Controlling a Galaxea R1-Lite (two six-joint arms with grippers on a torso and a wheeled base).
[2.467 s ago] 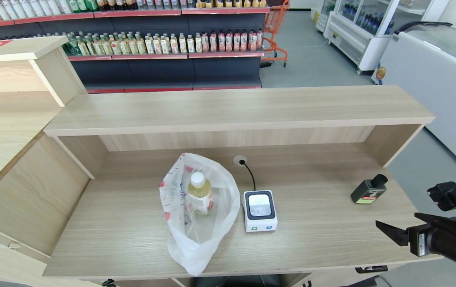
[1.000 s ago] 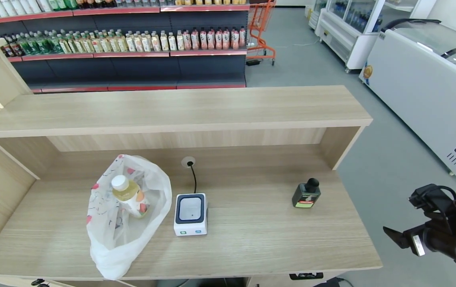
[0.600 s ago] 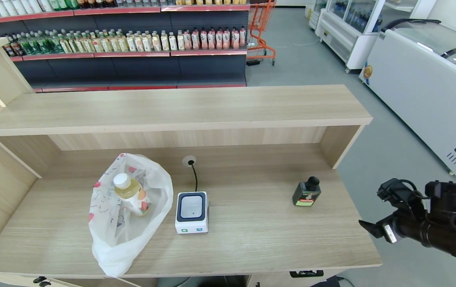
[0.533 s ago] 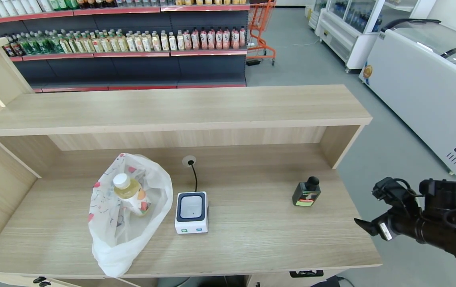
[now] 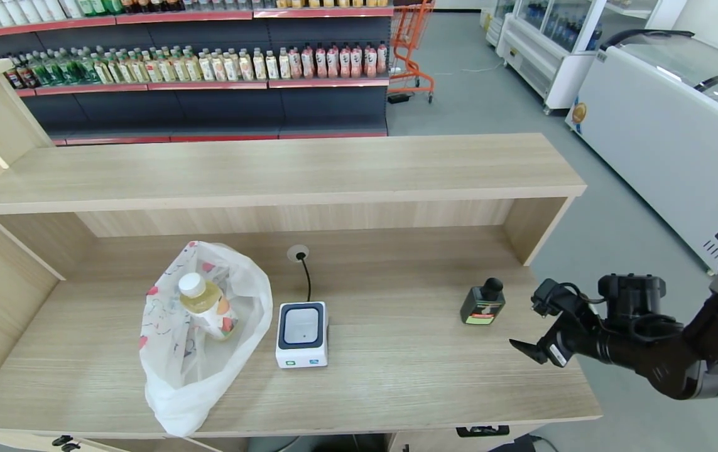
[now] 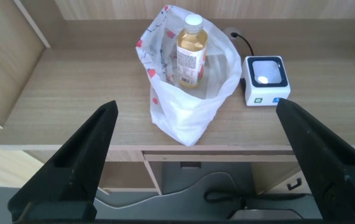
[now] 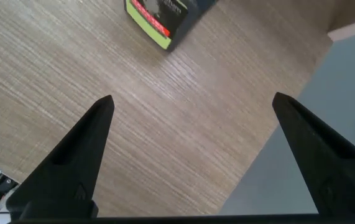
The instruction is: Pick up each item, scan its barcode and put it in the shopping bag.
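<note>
Right gripper (image 5: 529,328): fingers spread wide, empty. Dark bottle (image 5: 483,304) at its 10 o'clock on the counter (image 5: 409,383), unscanned. Left gripper (image 6: 197,107): wide open, empty. Shopping bag (image 5: 170,383) holds 1 juice bottle (image 5: 203,306); judged 1 item left. Scanner (image 5: 301,333) at bag's 3 o'clock. Right wrist view gives the dark bottle's green-and-red label edge close up; left wrist view gives the counter's front underside.

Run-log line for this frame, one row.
right gripper open, empty, over counter near dark bottle | left gripper open, empty | drink bottle in shopping bag | scanner beside bag
</note>
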